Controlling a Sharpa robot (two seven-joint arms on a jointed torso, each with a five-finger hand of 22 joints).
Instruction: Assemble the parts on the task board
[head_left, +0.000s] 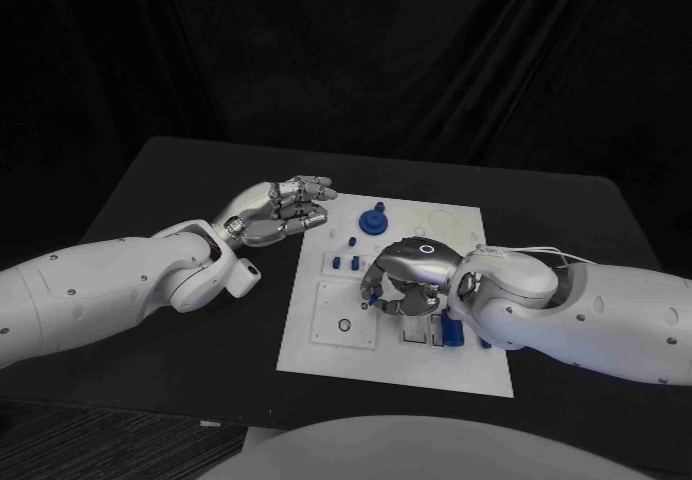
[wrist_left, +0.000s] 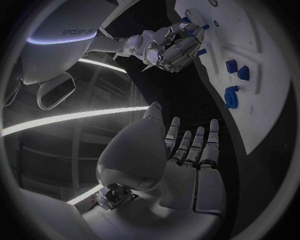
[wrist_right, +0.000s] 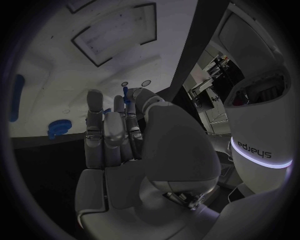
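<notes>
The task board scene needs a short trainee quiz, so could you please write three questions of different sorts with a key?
1. True or false: the left hand rests on the task board.
2. Which hand is over the board's middle: A) left, B) right?
3. Fill in: the round blue part sits near the board's ____ edge.

Key: 1 false, it hovers beside the board's far left corner, fingers curled, holding nothing visible. 2 B. 3 far.
</notes>
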